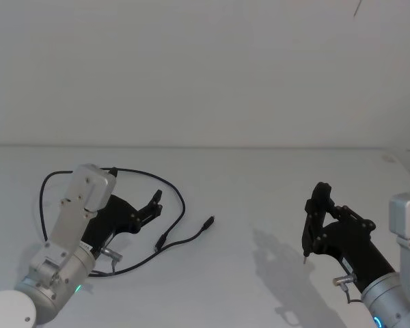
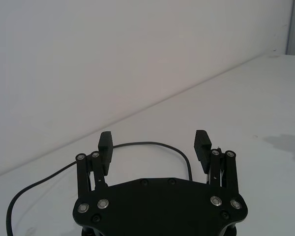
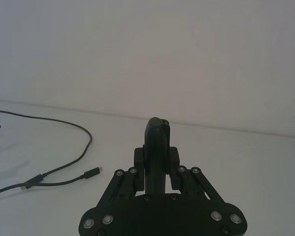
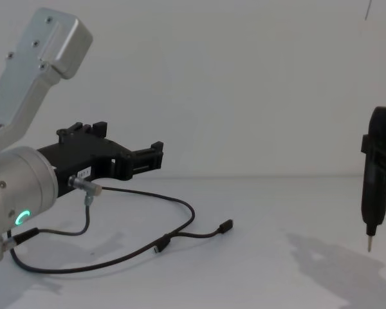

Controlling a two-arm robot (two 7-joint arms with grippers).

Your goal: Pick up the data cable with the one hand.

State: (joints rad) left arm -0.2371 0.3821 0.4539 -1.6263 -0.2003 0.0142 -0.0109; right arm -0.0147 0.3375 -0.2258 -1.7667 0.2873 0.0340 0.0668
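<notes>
Data cable (image 4: pixel 162 245) untouched under left gripper's (image 2: pixel 154 141) spread fingers (image 2: pixel 202 145).

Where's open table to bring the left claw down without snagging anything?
Widest bare table lies between the plug end of the data cable and the right claw holding the slim tool; the strip beyond the cable toward the wall is free too. Crowded: under and around the open left claw, where the cable loops.
</notes>
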